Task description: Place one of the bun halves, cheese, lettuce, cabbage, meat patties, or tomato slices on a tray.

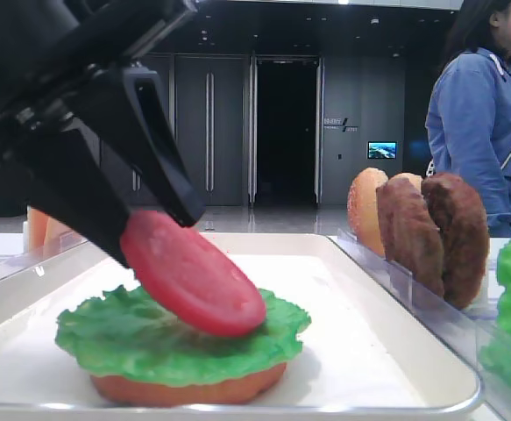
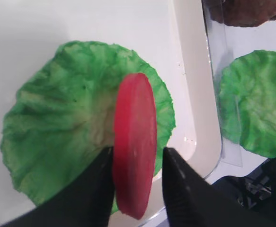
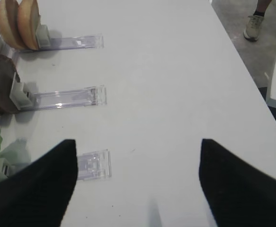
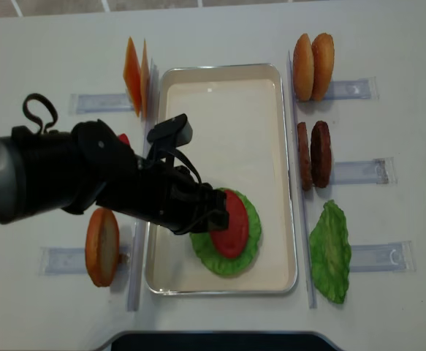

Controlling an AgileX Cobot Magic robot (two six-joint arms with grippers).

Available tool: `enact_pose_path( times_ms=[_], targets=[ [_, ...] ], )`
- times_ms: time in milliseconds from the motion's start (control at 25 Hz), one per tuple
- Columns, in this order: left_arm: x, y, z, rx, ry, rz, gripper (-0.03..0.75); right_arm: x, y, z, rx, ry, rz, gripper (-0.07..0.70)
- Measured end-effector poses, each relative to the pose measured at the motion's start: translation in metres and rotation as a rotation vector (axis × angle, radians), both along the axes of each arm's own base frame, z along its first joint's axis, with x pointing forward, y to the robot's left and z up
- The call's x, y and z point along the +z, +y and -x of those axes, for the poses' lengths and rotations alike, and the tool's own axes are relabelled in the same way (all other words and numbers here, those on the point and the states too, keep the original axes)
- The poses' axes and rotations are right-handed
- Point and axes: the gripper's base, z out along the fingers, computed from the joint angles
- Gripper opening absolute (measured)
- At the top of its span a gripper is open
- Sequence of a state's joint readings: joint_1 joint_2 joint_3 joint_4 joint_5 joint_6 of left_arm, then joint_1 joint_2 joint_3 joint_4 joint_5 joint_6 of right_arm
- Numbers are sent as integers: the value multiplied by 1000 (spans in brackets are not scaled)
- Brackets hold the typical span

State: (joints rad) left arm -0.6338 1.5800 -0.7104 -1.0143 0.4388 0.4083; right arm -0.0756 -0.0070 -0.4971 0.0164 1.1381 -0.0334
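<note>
A red tomato slice stands tilted on edge on the green lettuce, which lies on an orange bun half in the white tray. My left gripper straddles the slice: one finger touches it, and a narrow gap shows at the other, so the jaws stand open. From the low exterior view the tomato slice leans down from the black fingers, its lower edge on the lettuce. My right gripper hangs wide open over bare table, holding nothing.
Clear racks right of the tray hold bun halves, meat patties and a spare lettuce leaf. Left of it stand cheese and another bun half. A person in blue stands behind the table.
</note>
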Motion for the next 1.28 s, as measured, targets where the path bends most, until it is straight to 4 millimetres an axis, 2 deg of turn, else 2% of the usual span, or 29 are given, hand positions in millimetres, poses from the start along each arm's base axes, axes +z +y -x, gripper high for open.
enact_pose_path(
  times_ms=[120,200,360,720,1000,1280],
  targets=[
    [-1,3,-2,-1,-7,-40,368,0,0,0,0,0,0,536],
    [0,7,-6,6,-4,-64,394,0,0,0,0,0,0,536],
    [7,12,-9,3,-25,-116,409,0,0,0,0,0,0,536],
    [38,20,-25,0,-73,-179,412,0,0,0,0,0,0,536],
    [59,49,-47,48,-101,-233,412,0,0,0,0,0,0,536],
    [72,94,-58,144,-106,-303,412,0,0,0,0,0,0,536]
  ],
)
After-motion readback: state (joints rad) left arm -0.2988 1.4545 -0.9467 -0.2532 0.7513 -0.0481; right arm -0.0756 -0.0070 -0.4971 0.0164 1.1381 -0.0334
